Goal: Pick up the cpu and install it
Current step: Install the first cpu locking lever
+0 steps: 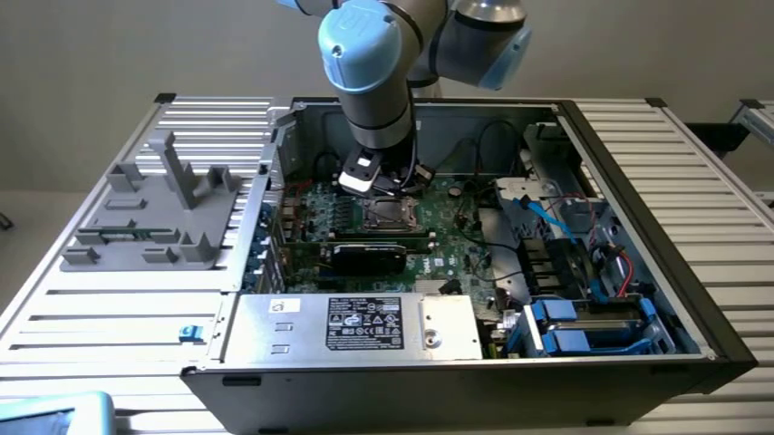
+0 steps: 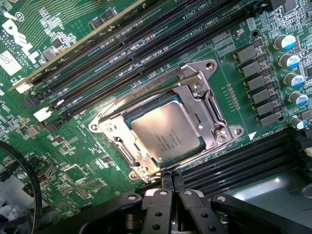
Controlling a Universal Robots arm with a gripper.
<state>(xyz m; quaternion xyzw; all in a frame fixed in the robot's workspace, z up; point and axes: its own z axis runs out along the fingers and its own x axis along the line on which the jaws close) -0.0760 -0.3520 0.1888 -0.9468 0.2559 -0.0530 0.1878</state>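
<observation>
Gripper, seen in the exterior view poised low over the CPU socket on the motherboard inside the open computer case, is empty.

From the wrist view, its fingertips are pressed together at the socket frame's edge, holding nothing; the cpu is seated flat within the frame, so installation is judged essentially complete.

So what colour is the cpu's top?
Shiny silver-beige, with a darker rim; the cpu shows best in the wrist view.
</observation>
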